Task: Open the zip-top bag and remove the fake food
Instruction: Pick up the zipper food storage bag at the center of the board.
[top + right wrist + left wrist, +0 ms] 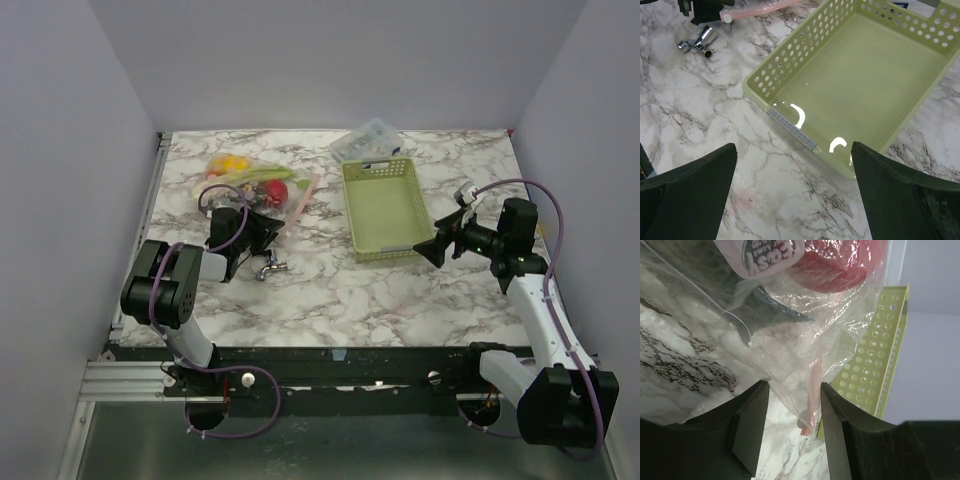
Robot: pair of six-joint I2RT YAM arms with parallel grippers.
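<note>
With our left gripper (794,388) half-spread astride the zip-top bag (790,340), which lies left of the basket (805,45) with the fake food (835,270) inside, and our right gripper (794,150) wide and empty, we risk pinching both slippery layers together.

We note a white marble-patterned worktop (330,300) enclosed by plain pale lavender walls (340,60) on three sides, evenly lit.
</note>
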